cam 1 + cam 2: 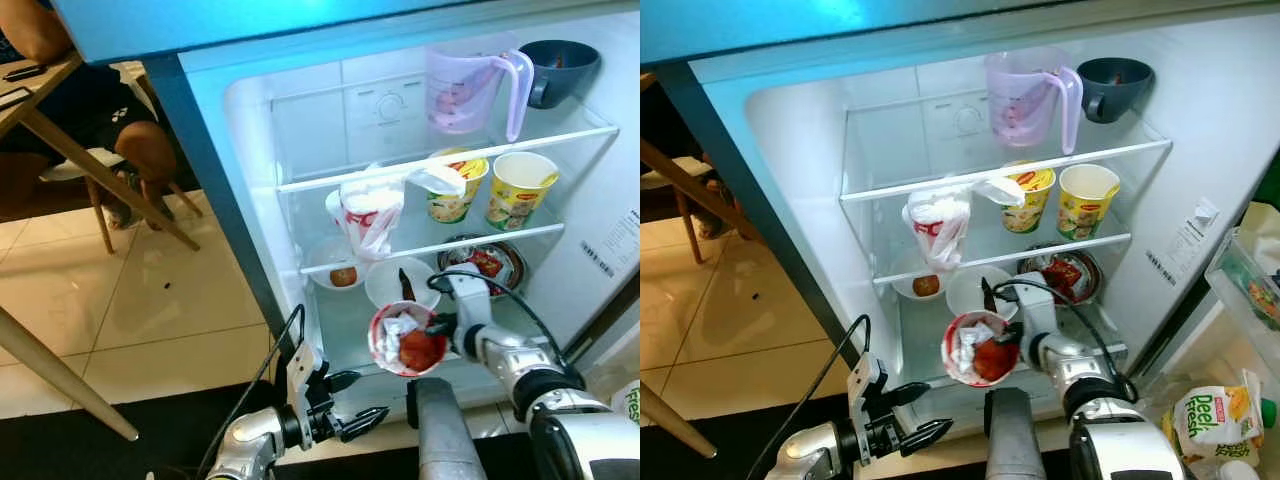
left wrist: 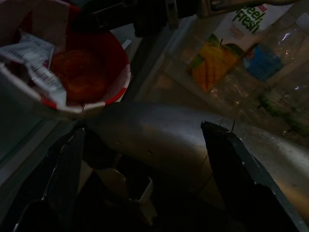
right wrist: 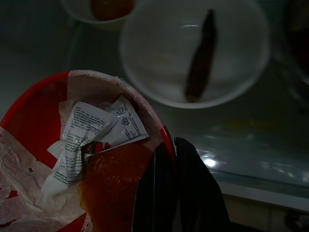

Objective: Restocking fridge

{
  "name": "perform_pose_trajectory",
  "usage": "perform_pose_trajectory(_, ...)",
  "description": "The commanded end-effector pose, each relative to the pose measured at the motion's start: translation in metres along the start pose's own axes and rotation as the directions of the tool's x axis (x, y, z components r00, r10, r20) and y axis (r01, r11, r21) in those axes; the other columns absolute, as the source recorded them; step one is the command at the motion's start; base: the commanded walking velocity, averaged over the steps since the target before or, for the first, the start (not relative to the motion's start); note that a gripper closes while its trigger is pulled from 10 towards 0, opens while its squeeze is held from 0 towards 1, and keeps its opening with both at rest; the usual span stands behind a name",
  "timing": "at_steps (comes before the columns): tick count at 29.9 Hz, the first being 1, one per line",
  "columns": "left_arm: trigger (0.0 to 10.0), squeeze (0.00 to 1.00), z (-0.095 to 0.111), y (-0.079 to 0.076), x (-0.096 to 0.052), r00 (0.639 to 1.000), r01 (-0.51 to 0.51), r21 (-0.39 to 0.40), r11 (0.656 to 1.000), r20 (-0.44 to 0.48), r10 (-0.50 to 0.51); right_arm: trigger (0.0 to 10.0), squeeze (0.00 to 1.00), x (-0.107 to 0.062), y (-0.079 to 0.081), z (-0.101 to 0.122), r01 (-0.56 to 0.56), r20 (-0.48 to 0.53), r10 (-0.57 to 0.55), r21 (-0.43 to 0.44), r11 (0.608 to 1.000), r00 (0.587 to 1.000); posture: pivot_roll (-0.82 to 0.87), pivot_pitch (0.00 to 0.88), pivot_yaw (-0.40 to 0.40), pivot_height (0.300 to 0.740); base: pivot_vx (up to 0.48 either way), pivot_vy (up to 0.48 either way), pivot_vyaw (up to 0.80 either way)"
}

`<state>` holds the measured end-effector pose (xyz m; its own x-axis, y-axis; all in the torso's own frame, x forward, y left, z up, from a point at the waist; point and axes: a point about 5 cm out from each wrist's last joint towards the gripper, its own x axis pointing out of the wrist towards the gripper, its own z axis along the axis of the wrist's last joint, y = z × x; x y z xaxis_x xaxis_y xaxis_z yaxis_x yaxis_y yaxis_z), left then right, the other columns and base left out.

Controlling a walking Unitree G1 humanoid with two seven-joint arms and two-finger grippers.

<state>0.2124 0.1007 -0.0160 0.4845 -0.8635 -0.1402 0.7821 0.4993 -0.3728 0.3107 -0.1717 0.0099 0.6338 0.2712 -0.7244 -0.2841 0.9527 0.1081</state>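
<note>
- The right hand (image 1: 440,325) is clamped on the rim of a red tub (image 1: 406,340), with its fingers (image 3: 174,193) pinched together over the edge.
- The tub hangs tilted in front of the open fridge (image 1: 600,200), at the level of the bottom shelf. It holds orange-red food and crumpled sachets (image 3: 91,130).
- Just behind the tub, on the bottom shelf, sits a white bowl (image 1: 402,284) with a dark strip of food in it.
- A smaller bowl (image 1: 335,265) with a brown lump stands to its left, and a steel dish (image 1: 490,262) with red packets to its right.
- On the middle shelf are a knotted plastic bag (image 1: 372,212) and two noodle cups (image 1: 520,190).
- On the top shelf are a clear jug (image 1: 470,88) and a dark bowl (image 1: 560,68).
- The left hand (image 1: 350,400) hovers low before the fridge with its fingers apart, gripping nothing.
- A juice pouch (image 1: 1215,415) lies to the robot's right.
- A seated person (image 1: 120,120) is at a tabletop (image 1: 40,110) at far left.
</note>
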Motion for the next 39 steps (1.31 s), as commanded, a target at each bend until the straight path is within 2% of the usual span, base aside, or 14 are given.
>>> perform_pose_trajectory(1, 10.0, 0.00, -0.013, 0.011, -0.030, 0.990, -0.140, -0.026, 0.990, -0.030, 0.139, 0.0, 0.00, 0.003, 0.010, 0.007, -0.037, 0.010, 0.037, 0.011, 0.999, 0.999, -0.06, 0.053, 0.055, 0.449, 0.000, 0.000, 0.00)
perform_pose_trajectory(3, 10.0, 0.00, -0.011, 0.013, -0.029, 0.983, -0.185, -0.020, 0.983, -0.012, 0.184, 0.0, 0.00, 0.007, 0.023, 0.006, -0.067, -0.004, 0.067, -0.007, 0.998, 0.998, -0.05, 0.059, 0.054, 0.449, 0.000, 0.000, 0.00)
perform_pose_trajectory(8, 10.0, 0.00, -0.013, 0.015, -0.032, 0.972, -0.234, -0.037, 0.972, -0.004, 0.234, 0.0, 0.00, 0.010, 0.031, 0.006, -0.082, -0.016, 0.081, -0.024, 0.996, 0.997, -0.05, 0.071, 0.053, 0.449, 0.000, 0.000, 0.00)
perform_pose_trajectory(11, 10.0, 0.00, -0.020, 0.019, -0.044, 0.945, -0.327, -0.060, 0.943, -0.013, 0.327, 0.0, 0.00, 0.013, 0.041, 0.008, -0.090, -0.023, 0.089, -0.035, 0.995, 0.996, -0.03, 0.090, 0.051, 0.449, 0.000, 0.000, 0.00)
perform_pose_trajectory(24, 10.0, 0.00, -0.024, 0.027, -0.067, 0.874, -0.481, -0.086, 0.872, 0.026, 0.485, 0.0, 0.00, 0.017, 0.053, 0.014, -0.057, -0.010, 0.057, -0.004, 0.998, 0.998, -0.01, 0.127, 0.044, 0.449, 0.000, 0.000, 0.00)
perform_pose_trajectory(25, 10.0, 0.00, -0.024, 0.029, -0.073, 0.858, -0.507, -0.087, 0.857, 0.038, 0.512, 1.0, 0.00, 0.017, 0.054, 0.017, -0.044, -0.002, 0.044, 0.023, 0.999, 0.999, 0.01, 0.151, 0.040, 0.449, 0.000, 0.000, 0.00)
perform_pose_trajectory(27, 10.0, 0.00, -0.023, 0.030, -0.078, 0.849, -0.521, -0.088, 0.849, 0.044, 0.526, 1.0, 0.00, 0.017, 0.054, 0.019, -0.036, 0.003, 0.036, 0.040, 0.999, 0.999, 0.01, 0.151, 0.040, 0.449, 0.000, 0.000, 0.00)
perform_pose_trajectory(28, 10.0, 0.00, -0.023, 0.030, -0.081, 0.845, -0.528, -0.086, 0.845, 0.048, 0.533, 1.8, 0.00, 0.017, 0.054, 0.021, -0.026, 0.007, 0.025, 0.055, 0.998, 1.000, 0.01, 0.158, 0.039, 0.449, 0.000, 0.000, 0.00)
perform_pose_trajectory(29, 10.0, 0.00, -0.023, 0.030, -0.083, 0.842, -0.531, -0.083, 0.843, 0.053, 0.536, 6.1, 0.00, 0.017, 0.053, 0.023, -0.009, 0.010, 0.009, 0.066, 0.998, 1.000, 0.01, 0.166, 0.040, 0.449, 0.000, 0.000, 0.00)
perform_pose_trajectory(30, 10.0, 0.00, -0.023, 0.030, -0.083, 0.842, -0.531, -0.083, 0.843, 0.053, 0.536, 6.1, 0.00, 0.017, 0.053, 0.023, -0.009, 0.010, 0.009, 0.066, 0.998, 1.000, 0.01, 0.166, 0.040, 0.449, 0.000, 0.000, 0.00)
perform_pose_trajectory(32, 10.0, 0.00, -0.024, 0.028, -0.084, 0.842, -0.532, -0.079, 0.843, 0.059, 0.537, 8.0, 0.00, 0.016, 0.052, 0.025, 0.008, 0.013, -0.009, 0.080, 0.997, 1.000, 0.02, 0.176, 0.037, 0.449, 0.000, 0.000, 0.00)
perform_pose_trajectory(33, 10.0, 0.00, -0.024, 0.028, -0.084, 0.842, -0.532, -0.079, 0.843, 0.059, 0.537, 8.0, 0.00, 0.016, 0.052, 0.025, 0.008, 0.013, -0.009, 0.080, 0.997, 1.000, 0.02, 0.176, 0.037, 0.449, 0.000, 0.000, 0.00)
perform_pose_trajectory(34, 10.0, 0.00, -0.025, 0.026, -0.083, 0.856, -0.510, -0.072, 0.857, 0.055, 0.514, 10.0, 0.00, 0.016, 0.050, 0.027, 0.028, 0.020, -0.030, 0.102, 0.994, 0.999, 0.02, 0.179, 0.037, 0.449, 0.000, 0.000, 0.00)
perform_pose_trajectory(39, 10.0, 0.00, -0.029, 0.016, -0.078, 0.899, -0.438, -0.023, 0.899, 0.026, 0.438, 10.0, 0.00, 0.015, 0.049, 0.030, 0.050, 0.024, -0.054, 0.153, 0.987, 0.998, 0.03, 0.190, 0.036, 0.449, 0.000, 0.000, 0.00)
